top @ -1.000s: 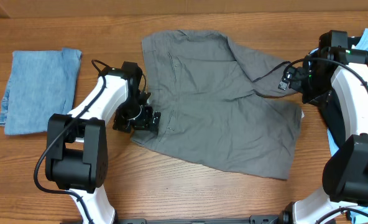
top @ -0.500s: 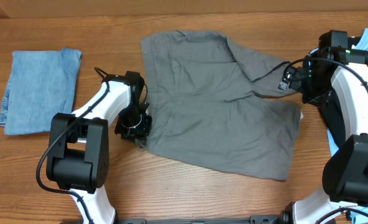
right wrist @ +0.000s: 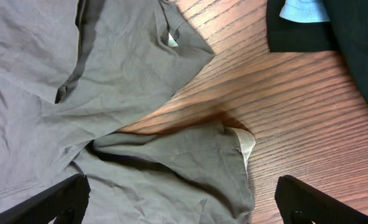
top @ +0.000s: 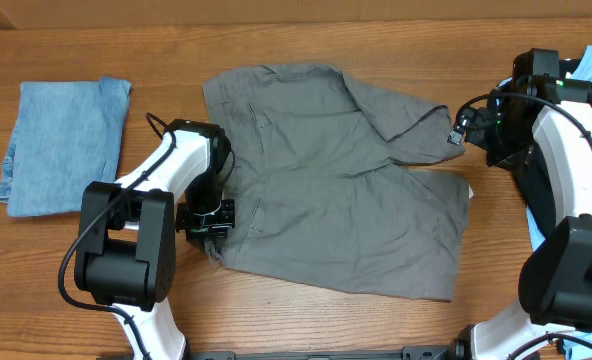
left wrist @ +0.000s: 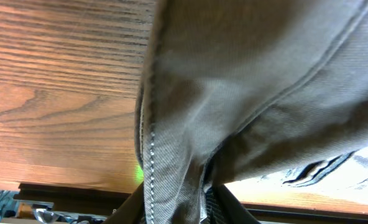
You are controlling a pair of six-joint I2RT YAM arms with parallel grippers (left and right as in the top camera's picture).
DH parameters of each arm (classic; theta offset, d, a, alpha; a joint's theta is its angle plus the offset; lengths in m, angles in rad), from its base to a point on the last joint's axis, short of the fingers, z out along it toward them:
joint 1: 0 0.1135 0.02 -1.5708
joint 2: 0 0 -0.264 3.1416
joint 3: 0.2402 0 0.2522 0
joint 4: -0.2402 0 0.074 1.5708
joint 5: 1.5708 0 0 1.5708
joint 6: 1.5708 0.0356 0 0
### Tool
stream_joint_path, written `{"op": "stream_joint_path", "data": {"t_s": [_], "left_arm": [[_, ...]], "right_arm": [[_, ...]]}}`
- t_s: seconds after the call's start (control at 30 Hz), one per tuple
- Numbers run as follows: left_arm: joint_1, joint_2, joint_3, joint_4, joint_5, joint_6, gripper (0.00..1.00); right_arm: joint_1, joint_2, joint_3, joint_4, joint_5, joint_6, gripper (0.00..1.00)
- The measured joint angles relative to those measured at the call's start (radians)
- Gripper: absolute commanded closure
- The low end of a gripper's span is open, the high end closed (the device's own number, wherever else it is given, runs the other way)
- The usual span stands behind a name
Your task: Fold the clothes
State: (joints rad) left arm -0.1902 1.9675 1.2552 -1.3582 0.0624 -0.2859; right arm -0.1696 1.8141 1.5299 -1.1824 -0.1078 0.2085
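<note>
Grey shorts (top: 346,190) spread flat, wrinkled, top leg folded; L pincer (top: 208,230) clamps edge; R pincer (top: 466,128) released.

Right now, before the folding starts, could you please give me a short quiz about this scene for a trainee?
1. True or false: the right gripper is shut on the grey shorts.
2. Which garment lies beside the left arm, apart from the shorts? A) a black garment B) the blue denim piece C) a white towel
3. Fill in: the ____ gripper pinches an edge of the shorts.

Key:
1. False. Its fingers stand wide open above the fabric.
2. B.
3. Left. The left gripper has the fabric between its fingers.
</note>
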Motion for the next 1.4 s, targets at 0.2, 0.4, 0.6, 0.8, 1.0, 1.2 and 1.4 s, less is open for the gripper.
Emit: {"op": "stream_joint_path", "data": {"t_s": [0.2,0.4,0.6,0.8,1.0,1.2,1.4], "left_arm": [[0.000,0.000,0.009,-0.049,-0.015,-0.015,0.10],[0.000,0.002,0.243,-0.156,-0.020,-0.015,0.10],[0.000,0.002,0.354,0.051,-0.006,-0.024,0.96],[-0.006,0.002,0.277,0.251,0.044,-0.053,0.96],[-0.056,0.002,0.107,0.505,0.061,-0.103,0.96],[-0.071,0.002,0.053,0.535,0.069,-0.109,0.96],[-0.037,-0.055,0.306,0.254,0.097,-0.123,0.00]], "right_arm": [[0.000,0.000,0.000,0.000,0.000,0.000,0.00],[0.000,0.000,0.000,0.000,0.000,0.000,0.00],[0.000,0.000,0.000,0.001,0.000,0.000,0.00],[0.000,0.000,0.000,0.000,0.000,0.000,0.00],[0.000,0.000,0.000,0.000,0.000,0.000,0.00],[0.000,0.000,0.000,0.006,0.000,0.000,0.00],[0.000,0.000,0.000,0.009,0.000,0.000,0.00]]}}
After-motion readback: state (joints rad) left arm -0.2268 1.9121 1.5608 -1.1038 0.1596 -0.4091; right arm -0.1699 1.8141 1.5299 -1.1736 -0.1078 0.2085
